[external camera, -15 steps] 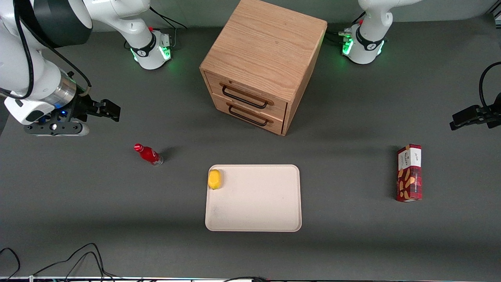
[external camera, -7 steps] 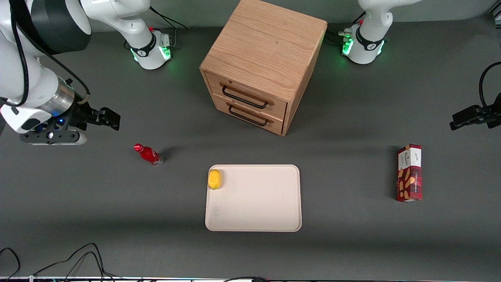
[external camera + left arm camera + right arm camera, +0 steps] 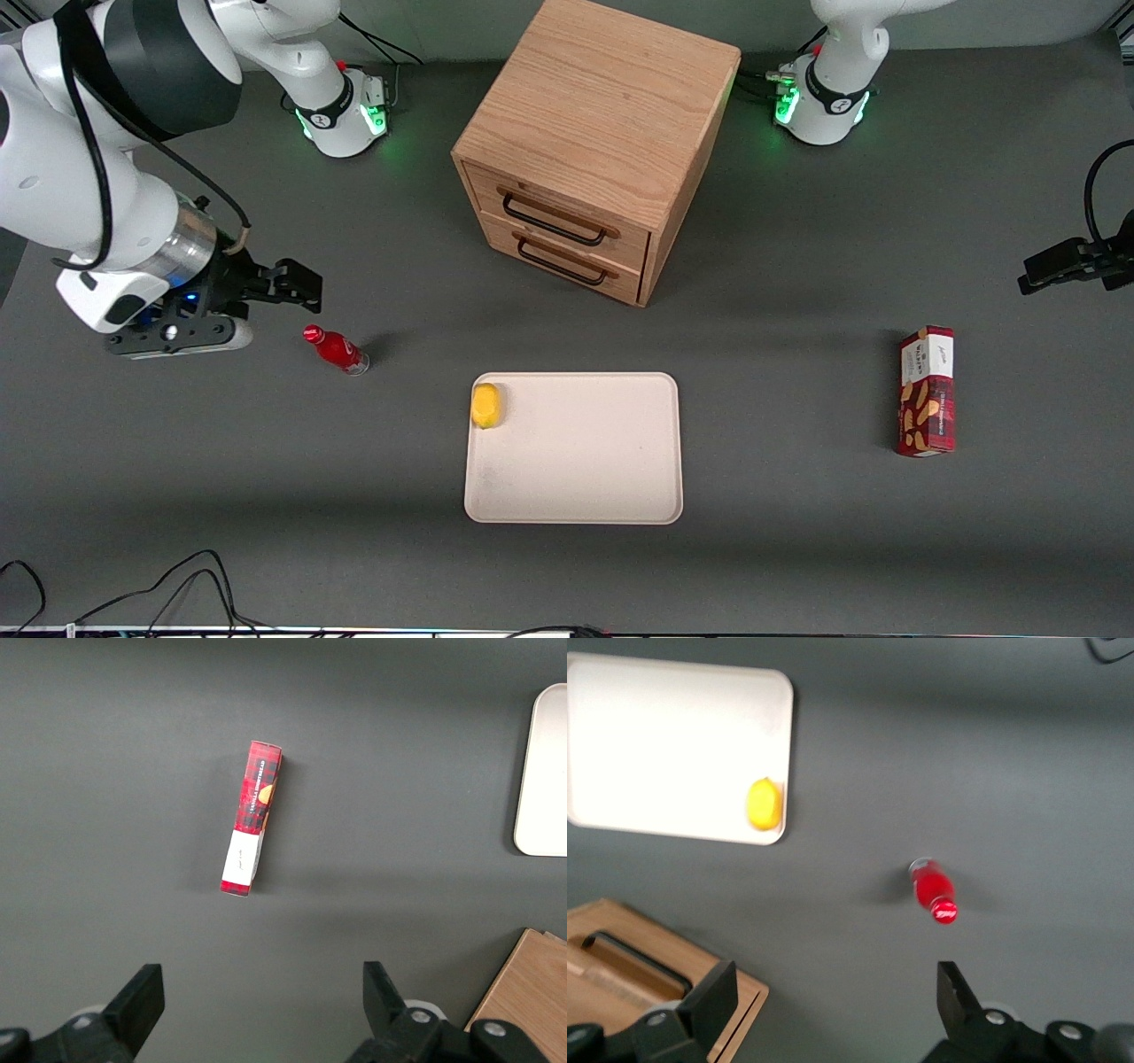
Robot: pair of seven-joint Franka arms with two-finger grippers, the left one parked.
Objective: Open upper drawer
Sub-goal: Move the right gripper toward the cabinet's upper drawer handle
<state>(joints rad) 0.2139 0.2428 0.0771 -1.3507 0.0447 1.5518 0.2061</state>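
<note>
The oak cabinet (image 3: 602,106) stands at the middle of the table, farther from the front camera than the tray. Its upper drawer (image 3: 567,206) is closed, with a thin black wire handle (image 3: 554,221). The lower drawer (image 3: 576,264) below it is closed too. My right gripper (image 3: 297,288) hovers open and empty toward the working arm's end of the table, high above and a little to the side of the red bottle (image 3: 337,350) and well away from the cabinet. In the right wrist view the gripper (image 3: 835,997) is spread wide, and a corner of an oak drawer front (image 3: 656,992) with a black handle (image 3: 633,961) shows.
A cream tray (image 3: 602,478) with a lemon (image 3: 485,405) on it lies nearer the front camera than the cabinet. A red biscuit box (image 3: 927,390) stands toward the parked arm's end. The bottle (image 3: 935,890), tray (image 3: 656,744) and lemon (image 3: 765,804) also show in the right wrist view.
My right gripper has moved nearer the front camera and toward the middle of the table, ending high above and a little to the side of the red bottle. Nothing else has moved.
</note>
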